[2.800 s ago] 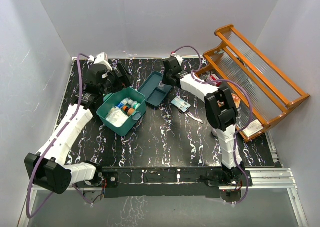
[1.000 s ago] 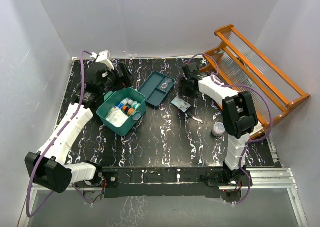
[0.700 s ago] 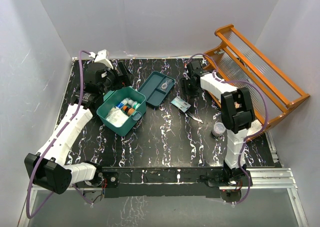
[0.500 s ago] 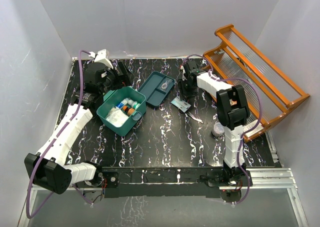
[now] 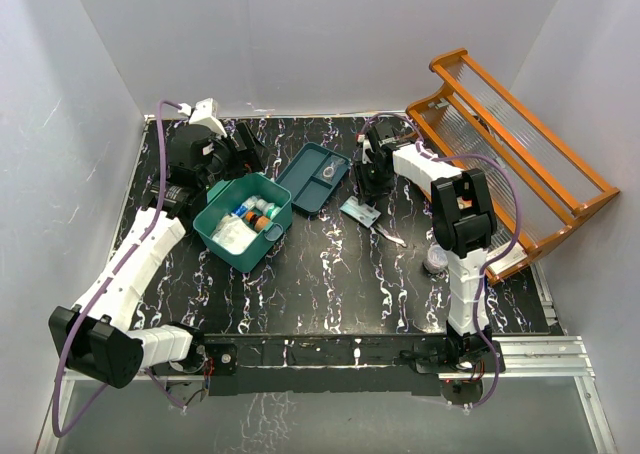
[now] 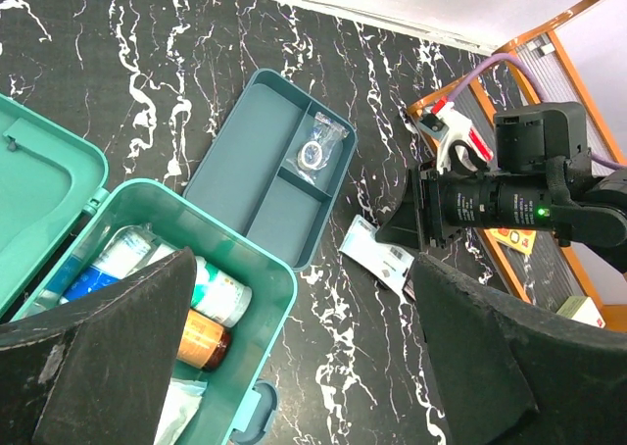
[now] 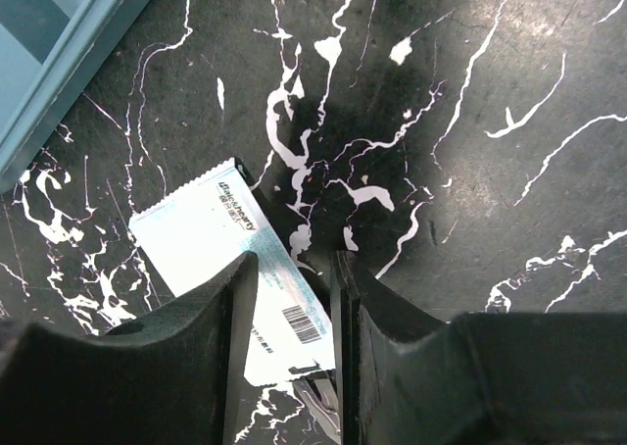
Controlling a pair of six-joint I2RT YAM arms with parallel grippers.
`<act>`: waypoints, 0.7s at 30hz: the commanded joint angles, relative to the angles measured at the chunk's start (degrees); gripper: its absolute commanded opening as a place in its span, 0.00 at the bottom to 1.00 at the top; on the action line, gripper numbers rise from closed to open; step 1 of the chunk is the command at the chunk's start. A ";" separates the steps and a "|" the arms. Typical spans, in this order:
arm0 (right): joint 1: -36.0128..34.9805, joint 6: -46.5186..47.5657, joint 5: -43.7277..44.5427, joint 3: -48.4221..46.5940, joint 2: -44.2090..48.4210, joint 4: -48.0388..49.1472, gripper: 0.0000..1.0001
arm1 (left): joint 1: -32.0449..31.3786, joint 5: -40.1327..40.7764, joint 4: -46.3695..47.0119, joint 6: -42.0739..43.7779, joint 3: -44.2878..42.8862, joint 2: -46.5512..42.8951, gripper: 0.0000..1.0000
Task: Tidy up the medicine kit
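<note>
Right end effector (image 7: pixel 294 269): coming over from the divided tray and settling low over the white sachet (image 7: pixel 211 234); fingers narrowing astride its long edge, not yet showing whether pinching it or only bracketing it.
White sachet: lying flat on the desk (image 5: pixel 330 284), just beside the divided tray (image 5: pixel 313 179); sitting partly under one finger, with the other finger coming down on bare marble just off the edge.
Left end effector (image 5: pixel 232 157): hanging spread wide above the kit, gripping nothing.
Medicine kit (image 5: pixel 222 251): sitting left of centre on the desk, lid (image 6: pixel 39 180) thrown back, holding bottles (image 6: pixel 211 298) and a white bag; standing well apart from the sachet, with the tray lying between.
Risk, grip: closing on a thin thing lying flush with the desk, so probably skating over the film instead of getting under it, pushing the sachet toward the tray or creasing it.
Risk, desk: pressing lower to catch the edge, so possibly jamming fingertips against the marble.
Risk, carry: holding by one edge only, so likely drooping, twisting or slipping out while crossing the tray.
Risk, drop-off: arriving beside the other arm above the kit, so risking a brush between the two, or a snag on the rim.
</note>
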State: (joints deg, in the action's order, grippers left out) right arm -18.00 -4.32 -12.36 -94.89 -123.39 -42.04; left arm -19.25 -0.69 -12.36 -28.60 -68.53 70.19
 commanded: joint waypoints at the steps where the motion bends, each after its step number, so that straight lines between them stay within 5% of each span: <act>1: -0.06 -2.61 -1.86 0.80 0.87 -2.07 0.36 | 0.17 -0.86 0.29 -0.90 -0.53 -1.39 0.90; 9: -1.53 -12.36 -6.49 5.30 3.65 -2.07 0.42 | 0.17 -1.12 3.99 -1.64 5.23 -6.06 0.90; 21: -5.82 -11.78 7.88 11.82 6.97 3.77 0.35 | 0.17 -2.32 7.65 -2.08 11.64 -7.62 0.88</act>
State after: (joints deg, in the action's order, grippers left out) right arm -23.40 -13.80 -10.22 -85.58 -117.36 -41.12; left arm -19.25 -2.24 -7.05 -30.28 -58.33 64.03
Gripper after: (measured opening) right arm 0.378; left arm 0.889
